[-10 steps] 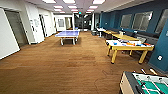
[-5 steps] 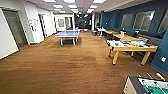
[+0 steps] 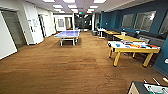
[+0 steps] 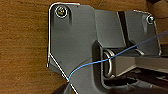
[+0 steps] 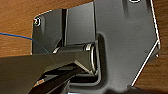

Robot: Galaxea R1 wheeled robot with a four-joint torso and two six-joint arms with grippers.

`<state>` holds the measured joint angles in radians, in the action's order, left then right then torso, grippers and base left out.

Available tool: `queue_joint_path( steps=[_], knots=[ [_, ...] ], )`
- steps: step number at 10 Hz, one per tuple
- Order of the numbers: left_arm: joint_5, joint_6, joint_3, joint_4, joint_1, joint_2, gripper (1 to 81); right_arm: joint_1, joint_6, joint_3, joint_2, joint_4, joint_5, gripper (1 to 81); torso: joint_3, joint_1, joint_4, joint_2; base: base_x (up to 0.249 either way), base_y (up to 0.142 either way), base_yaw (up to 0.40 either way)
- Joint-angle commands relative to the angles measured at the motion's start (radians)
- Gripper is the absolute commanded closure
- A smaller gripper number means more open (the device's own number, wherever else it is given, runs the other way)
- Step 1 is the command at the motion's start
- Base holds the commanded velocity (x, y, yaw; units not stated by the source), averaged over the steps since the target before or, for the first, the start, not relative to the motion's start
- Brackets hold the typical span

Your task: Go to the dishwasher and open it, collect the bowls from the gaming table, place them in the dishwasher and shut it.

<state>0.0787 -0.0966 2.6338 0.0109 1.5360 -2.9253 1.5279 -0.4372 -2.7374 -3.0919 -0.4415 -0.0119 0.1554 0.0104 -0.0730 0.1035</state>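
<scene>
We are out on the open wooden floor (image 3: 62,72) of a long room, with the gaming table (image 3: 132,50) ahead of us and off to the right, its yellow sides and legs plain to see and its white surface carrying several small items. Near the surface's near-left corner sits one small blue round shape (image 3: 118,45), which we judge to be one of the bowls; further along toward the far end lie orange and blue things too blurred for us to name. A blue table-tennis table (image 3: 67,34) stands further down the room, well apart from the gaming table, and the corner of a foosball table (image 3: 150,88) pokes in close by on our right.

We judge the collecting step not yet done, since the blue shape rests on the surface. Whether the dishwasher is open we cannot tell from here.

Both wrist views look down at floor boards; of either pincer we cannot tell whether it is open or closed.
</scene>
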Motion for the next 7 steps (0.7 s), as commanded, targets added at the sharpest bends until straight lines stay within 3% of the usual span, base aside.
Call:
queue_joint_path(
  steps=[1,7],
  knots=[
    [-0.051,0.009,0.000,0.000,-0.043,0.006,1.0,-0.048,-0.003,0.007,-0.004,0.003,0.066,1.0,0.000,0.000,0.000,0.000,0.189,0.000,0.000],
    [-0.053,0.011,0.000,0.001,-0.043,0.004,1.0,-0.051,-0.003,0.007,-0.001,0.003,0.066,1.0,0.000,0.000,0.000,0.000,0.189,0.000,0.000]
  ],
)
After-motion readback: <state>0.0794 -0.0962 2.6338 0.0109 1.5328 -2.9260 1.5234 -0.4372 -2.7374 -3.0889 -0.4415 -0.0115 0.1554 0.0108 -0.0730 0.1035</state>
